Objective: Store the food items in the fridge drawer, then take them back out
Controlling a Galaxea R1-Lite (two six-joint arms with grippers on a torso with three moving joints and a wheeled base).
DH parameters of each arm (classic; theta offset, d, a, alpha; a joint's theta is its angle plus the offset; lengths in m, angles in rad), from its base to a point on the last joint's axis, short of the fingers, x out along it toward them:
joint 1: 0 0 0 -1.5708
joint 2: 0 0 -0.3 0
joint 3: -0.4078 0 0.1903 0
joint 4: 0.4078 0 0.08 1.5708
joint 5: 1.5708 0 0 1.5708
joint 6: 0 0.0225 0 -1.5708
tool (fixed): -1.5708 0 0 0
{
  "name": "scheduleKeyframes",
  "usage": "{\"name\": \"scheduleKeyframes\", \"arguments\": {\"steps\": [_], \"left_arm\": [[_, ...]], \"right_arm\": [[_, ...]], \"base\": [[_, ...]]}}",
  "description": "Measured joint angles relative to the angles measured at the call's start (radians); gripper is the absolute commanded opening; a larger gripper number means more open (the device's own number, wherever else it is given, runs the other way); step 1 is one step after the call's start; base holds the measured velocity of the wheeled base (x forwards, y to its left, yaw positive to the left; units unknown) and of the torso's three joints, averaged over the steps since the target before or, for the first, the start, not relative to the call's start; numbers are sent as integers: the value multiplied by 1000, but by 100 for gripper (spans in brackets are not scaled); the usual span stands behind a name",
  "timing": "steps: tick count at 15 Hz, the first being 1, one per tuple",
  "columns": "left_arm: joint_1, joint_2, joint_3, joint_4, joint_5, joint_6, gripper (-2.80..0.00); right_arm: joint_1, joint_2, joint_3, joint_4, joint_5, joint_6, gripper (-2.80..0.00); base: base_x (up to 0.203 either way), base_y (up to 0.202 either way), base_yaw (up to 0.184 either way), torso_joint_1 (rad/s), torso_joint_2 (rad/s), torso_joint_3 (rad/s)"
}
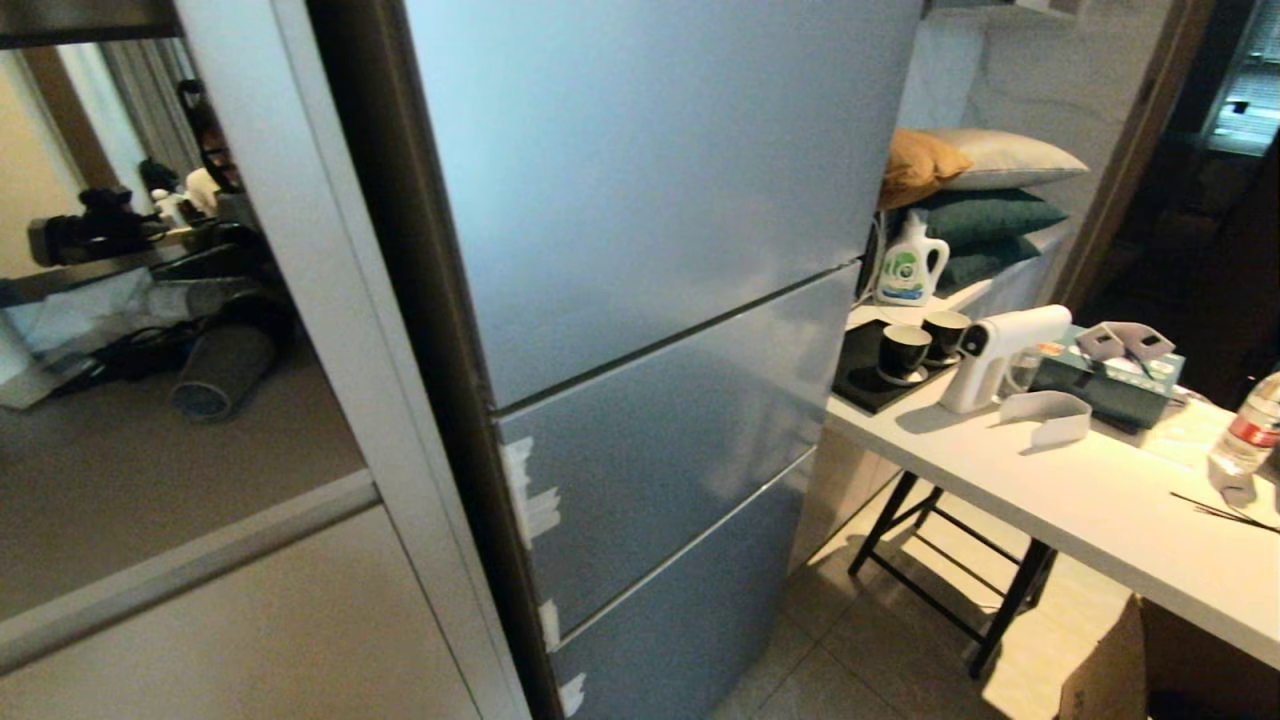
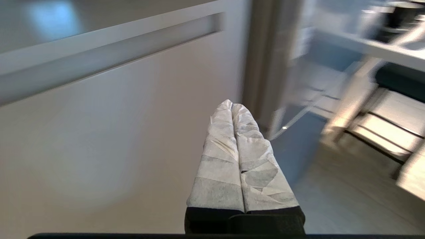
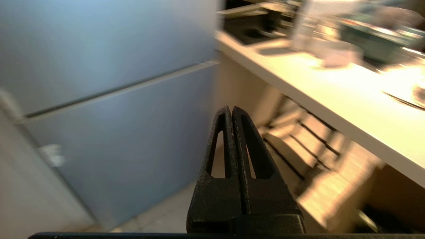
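Note:
A silver-grey fridge (image 1: 650,300) stands before me with all its doors closed, so the fridge drawer is hidden. The food items are out of view. My left gripper (image 2: 231,105), its fingers wrapped in white tape, is shut on nothing and points at a beige cabinet door (image 2: 116,132) beside the fridge. My right gripper (image 3: 231,109), bare black fingers, is shut and empty; it points low between the fridge front (image 3: 116,116) and the white table (image 3: 332,96). Neither arm shows in the head view.
A white table (image 1: 1100,490) on black legs stands right of the fridge, carrying two dark cups (image 1: 905,352), a white spray gun (image 1: 990,355), a green tissue box (image 1: 1110,375) and a water bottle (image 1: 1248,430). Beige cabinet (image 1: 200,560) on the left; cardboard box (image 1: 1110,670) under the table.

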Motion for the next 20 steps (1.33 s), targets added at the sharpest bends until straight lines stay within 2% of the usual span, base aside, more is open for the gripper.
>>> {"name": "scheduleKeyframes", "arguments": {"steps": [6, 17, 20], "left_arm": [[0, 0, 0, 0, 0, 0, -280], [0, 0, 0, 0, 0, 0, -280], [0, 0, 0, 0, -1, 0, -280]], "right_arm": [[0, 0, 0, -3, -4, 33, -280], [0, 0, 0, -4, -2, 31, -280], [0, 0, 0, -3, -1, 26, -280]], "base": [[0, -7, 177, 5, 2, 3], [1, -8, 174, 2, 2, 2], [0, -3, 68, 3, 4, 3]]}}
